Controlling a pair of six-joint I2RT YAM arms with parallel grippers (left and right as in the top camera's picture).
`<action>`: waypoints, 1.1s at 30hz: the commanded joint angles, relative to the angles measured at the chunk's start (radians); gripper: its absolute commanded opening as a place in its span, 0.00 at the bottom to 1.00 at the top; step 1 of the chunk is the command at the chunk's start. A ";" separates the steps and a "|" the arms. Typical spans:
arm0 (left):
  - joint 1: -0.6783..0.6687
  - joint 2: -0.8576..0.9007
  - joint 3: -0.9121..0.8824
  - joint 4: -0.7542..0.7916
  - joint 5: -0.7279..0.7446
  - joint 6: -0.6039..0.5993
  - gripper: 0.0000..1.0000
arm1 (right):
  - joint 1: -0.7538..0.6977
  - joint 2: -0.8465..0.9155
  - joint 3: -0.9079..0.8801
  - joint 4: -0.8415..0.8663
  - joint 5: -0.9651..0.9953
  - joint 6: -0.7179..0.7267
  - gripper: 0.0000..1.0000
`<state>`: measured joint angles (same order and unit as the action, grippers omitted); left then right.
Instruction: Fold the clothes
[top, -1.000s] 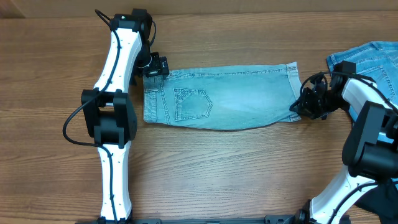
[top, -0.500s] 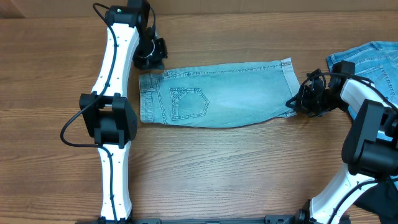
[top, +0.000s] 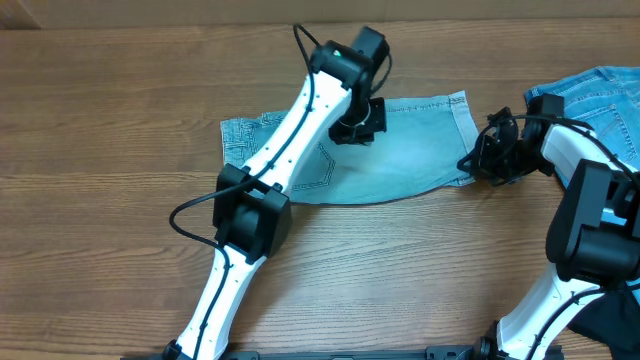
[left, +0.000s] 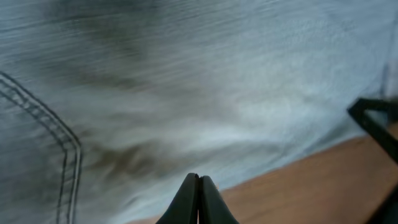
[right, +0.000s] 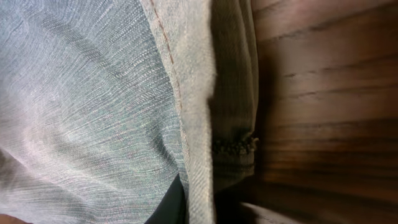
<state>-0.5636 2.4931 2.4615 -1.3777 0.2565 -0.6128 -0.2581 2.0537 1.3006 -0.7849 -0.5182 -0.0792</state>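
The pale light-blue denim shorts lie flat across the middle of the table, waistband to the left, hemmed cuff to the right. My left gripper hovers over the middle of the shorts, shut and empty. In the left wrist view its closed tips sit above blurred denim near pocket stitching. My right gripper is at the right cuff, shut on the hem. The right wrist view shows the hem running between my fingers.
Another pair of medium-blue jeans lies at the far right edge, behind my right arm. My left arm stretches diagonally over the shorts' left half and hides part of it. Bare wooden table lies in front of the shorts.
My left arm has swung right from the waistband corner to the middle of the shorts. The shorts shifted slightly left. The right gripper has stayed at the cuff.
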 joint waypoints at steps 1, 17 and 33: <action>-0.013 -0.006 -0.116 0.064 -0.060 -0.076 0.04 | 0.034 0.013 0.016 0.010 0.006 -0.008 0.04; -0.011 -0.006 -0.372 0.266 -0.179 -0.040 0.04 | 0.042 -0.004 0.283 -0.242 0.053 -0.105 0.04; 0.144 -0.006 -0.158 0.190 -0.177 -0.037 0.04 | 0.236 -0.165 0.313 -0.310 0.111 -0.210 0.04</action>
<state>-0.4816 2.4710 2.2704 -1.1671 0.0818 -0.6735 -0.0551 1.9675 1.5841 -1.0927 -0.4152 -0.2642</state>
